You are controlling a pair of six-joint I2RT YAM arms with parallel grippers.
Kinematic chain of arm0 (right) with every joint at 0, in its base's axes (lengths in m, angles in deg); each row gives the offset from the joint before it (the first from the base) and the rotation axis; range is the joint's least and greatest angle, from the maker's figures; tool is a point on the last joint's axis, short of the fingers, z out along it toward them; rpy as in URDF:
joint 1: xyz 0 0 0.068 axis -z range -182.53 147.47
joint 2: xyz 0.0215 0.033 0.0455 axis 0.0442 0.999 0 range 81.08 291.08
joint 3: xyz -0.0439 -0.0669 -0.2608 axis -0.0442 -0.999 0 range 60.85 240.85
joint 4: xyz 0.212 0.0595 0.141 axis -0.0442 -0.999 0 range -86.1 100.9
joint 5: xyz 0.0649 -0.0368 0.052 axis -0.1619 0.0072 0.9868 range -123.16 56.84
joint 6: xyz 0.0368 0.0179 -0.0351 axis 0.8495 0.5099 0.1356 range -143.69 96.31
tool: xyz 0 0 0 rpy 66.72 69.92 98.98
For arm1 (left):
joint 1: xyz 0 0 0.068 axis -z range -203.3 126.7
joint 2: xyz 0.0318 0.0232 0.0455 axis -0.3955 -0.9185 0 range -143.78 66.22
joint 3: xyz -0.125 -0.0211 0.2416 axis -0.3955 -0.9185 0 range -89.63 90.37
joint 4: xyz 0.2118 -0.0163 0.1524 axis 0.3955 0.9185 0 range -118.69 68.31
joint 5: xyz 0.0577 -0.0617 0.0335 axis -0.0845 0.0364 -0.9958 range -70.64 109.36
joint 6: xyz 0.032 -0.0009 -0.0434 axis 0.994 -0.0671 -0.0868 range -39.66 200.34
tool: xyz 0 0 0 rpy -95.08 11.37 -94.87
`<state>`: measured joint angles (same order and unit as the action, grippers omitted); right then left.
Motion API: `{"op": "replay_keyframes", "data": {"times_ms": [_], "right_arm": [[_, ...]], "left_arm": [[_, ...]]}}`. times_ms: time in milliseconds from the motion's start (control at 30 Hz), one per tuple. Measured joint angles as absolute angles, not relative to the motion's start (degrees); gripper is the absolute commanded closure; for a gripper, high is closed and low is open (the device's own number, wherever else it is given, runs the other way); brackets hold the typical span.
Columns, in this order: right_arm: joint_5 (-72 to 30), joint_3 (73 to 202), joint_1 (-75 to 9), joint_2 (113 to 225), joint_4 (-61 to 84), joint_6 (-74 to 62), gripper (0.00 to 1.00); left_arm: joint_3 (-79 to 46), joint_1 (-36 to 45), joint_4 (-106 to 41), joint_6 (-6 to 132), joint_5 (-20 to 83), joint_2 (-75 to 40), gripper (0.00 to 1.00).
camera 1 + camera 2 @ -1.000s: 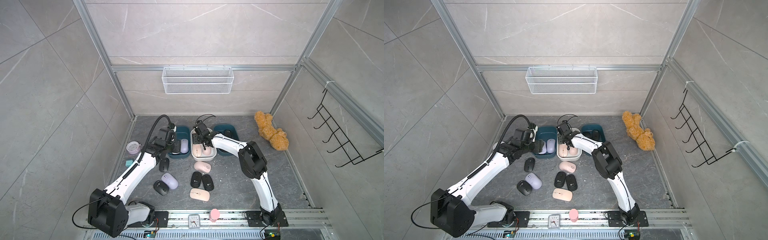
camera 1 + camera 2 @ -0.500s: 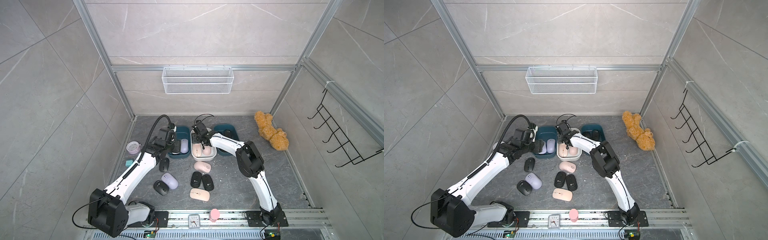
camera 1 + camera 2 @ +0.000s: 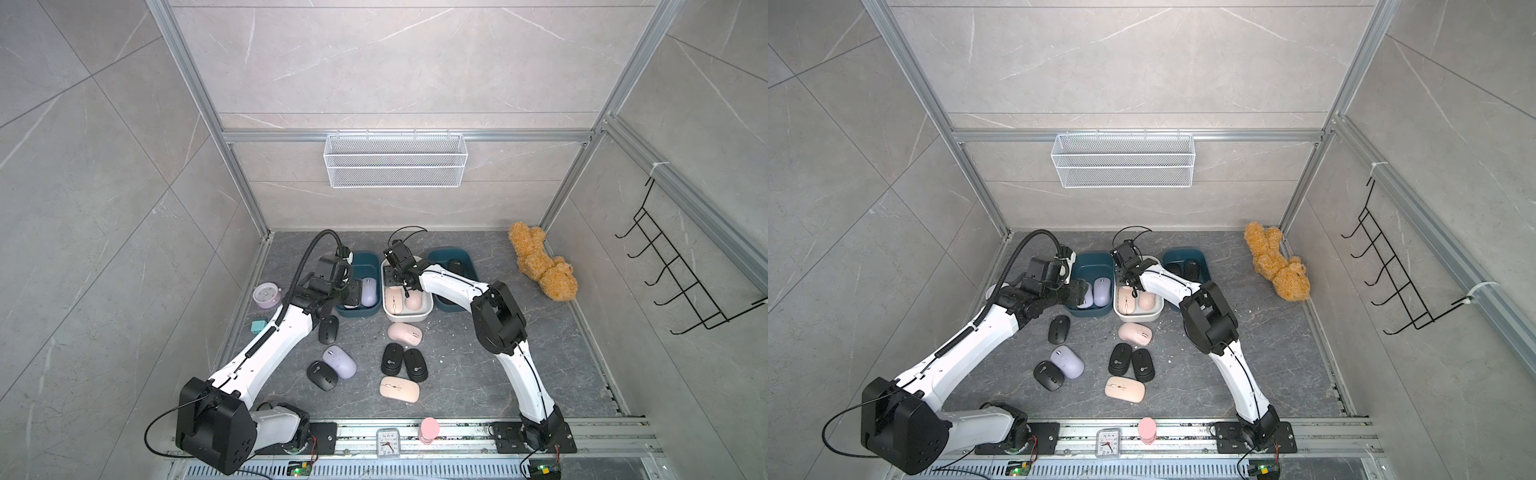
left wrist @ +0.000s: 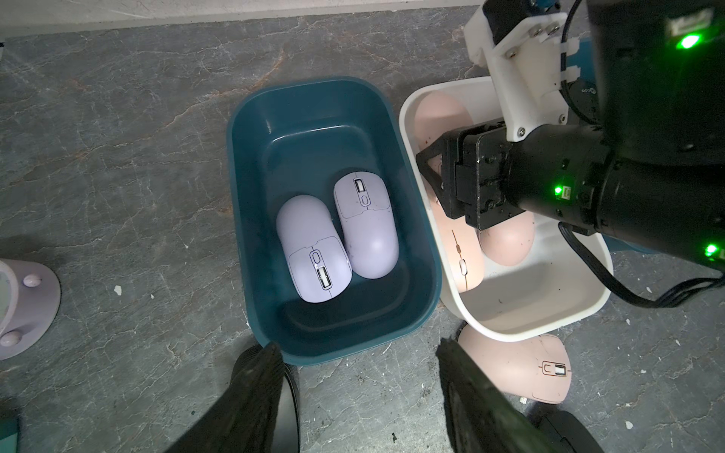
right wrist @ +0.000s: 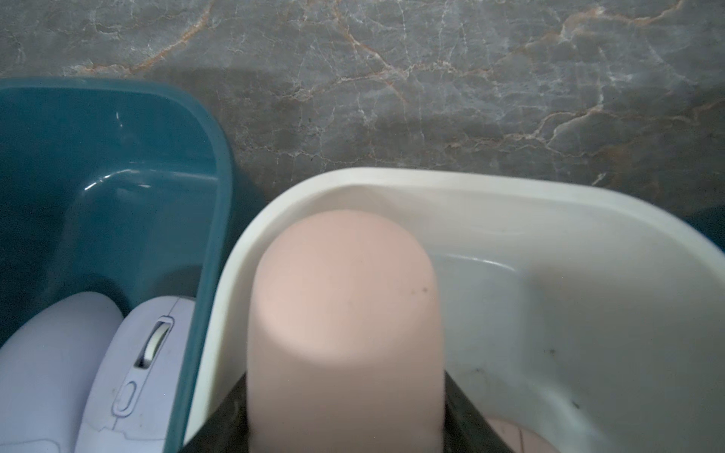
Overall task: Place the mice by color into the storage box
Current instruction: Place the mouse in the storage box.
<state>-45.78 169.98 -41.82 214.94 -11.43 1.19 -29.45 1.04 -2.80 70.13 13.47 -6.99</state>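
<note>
My right gripper (image 5: 345, 412) is shut on a pink mouse (image 5: 345, 313), held low over the back end of the white storage box (image 5: 431, 180). Two more pink mice (image 3: 394, 300) lie in that box. Two lavender mice (image 4: 314, 251) lie in the left teal box (image 4: 235, 157). At that box's front rim my left gripper (image 4: 359, 376) hangs open with only bare floor between its fingers. Black mice (image 3: 455, 264) sit in the right teal box (image 3: 457, 253). Loose on the floor are two pink mice (image 3: 404, 333), a lavender mouse (image 3: 340, 360) and several black mice (image 3: 392, 359).
A lavender alarm clock (image 3: 264, 294) and a teal block (image 3: 258, 325) lie by the left wall. A brown teddy bear (image 3: 540, 266) lies at the back right. A wire basket (image 3: 395, 166) hangs on the back wall. A white clock (image 3: 387, 442) and a pink cylinder (image 3: 429, 430) stand on the front rail.
The right arm's elbow has swung a little to the left, the gripper staying over the white box with the pink mouse. The left arm has not moved.
</note>
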Motion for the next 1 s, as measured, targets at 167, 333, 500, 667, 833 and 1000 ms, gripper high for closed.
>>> {"op": "replay_keyframes", "data": {"times_ms": [167,333,500,667,833,1000], "right_arm": [[-45.78,170.89,-41.8,215.73,-11.58,1.83,0.53],[-45.74,171.64,-41.77,216.71,-12.24,2.22,0.52],[-45.74,172.51,-41.77,218.35,-13.35,2.35,0.49],[-45.56,172.88,-41.75,218.57,-13.68,2.48,0.38],[-45.34,172.95,-41.51,218.57,-14.62,2.72,0.3],[-44.69,172.95,-41.45,218.57,-14.88,2.88,0.3]], "left_arm": [[-29.45,1.04,-2.8,70.15,13.47,-6.99,0.35],[-29.45,1.04,-2.8,70.15,13.47,-6.99,0.34],[-29.45,1.04,-2.8,70.19,13.47,-6.99,0.35],[-29.45,1.04,-2.8,70.41,13.47,-6.99,0.35],[-29.45,1.04,-2.8,70.58,13.47,-6.99,0.35],[-29.45,1.04,-2.8,70.58,13.47,-6.99,0.35]]}}
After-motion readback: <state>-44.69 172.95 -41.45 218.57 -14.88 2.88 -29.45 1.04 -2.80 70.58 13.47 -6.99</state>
